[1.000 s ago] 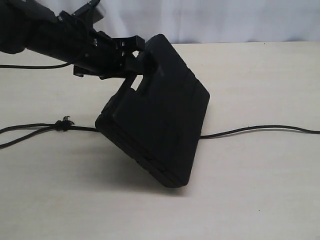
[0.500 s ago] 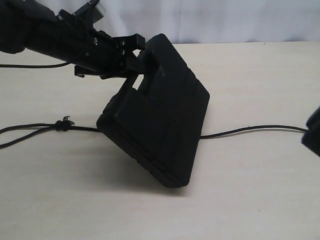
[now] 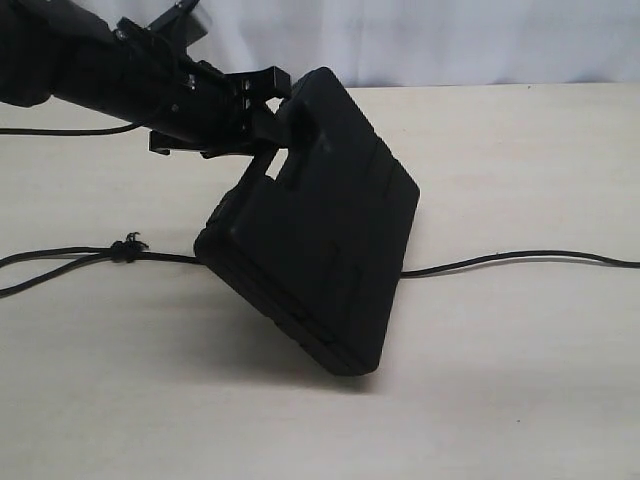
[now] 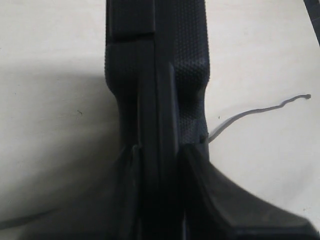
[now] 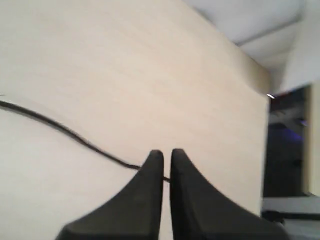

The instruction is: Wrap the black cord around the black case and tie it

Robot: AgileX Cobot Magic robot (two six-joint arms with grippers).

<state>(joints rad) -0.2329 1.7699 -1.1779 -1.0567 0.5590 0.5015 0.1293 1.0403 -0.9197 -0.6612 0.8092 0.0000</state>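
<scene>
The black case (image 3: 320,240) stands tilted on its lower long edge, with the slot-handle edge raised. My left gripper (image 3: 276,122) is shut on that handle edge; in the left wrist view the case (image 4: 165,75) runs up between the fingers (image 4: 210,195). The black cord (image 3: 500,258) lies on the table and passes under the case. Its frayed knot (image 3: 127,246) is on the left side. My right gripper (image 5: 162,152) is outside the exterior view; its fingers are almost together, and the cord (image 5: 60,129) runs behind the tips.
A thin robot cable (image 3: 70,132) lies along the back left of the table. The table's far edge (image 3: 520,85) meets a white backdrop. In the right wrist view the table edge (image 5: 264,125) drops to a dark area.
Half a second ago my right gripper showed at the right edge of the exterior view near the cord; now it is out of that view. The case and left gripper stay put.
</scene>
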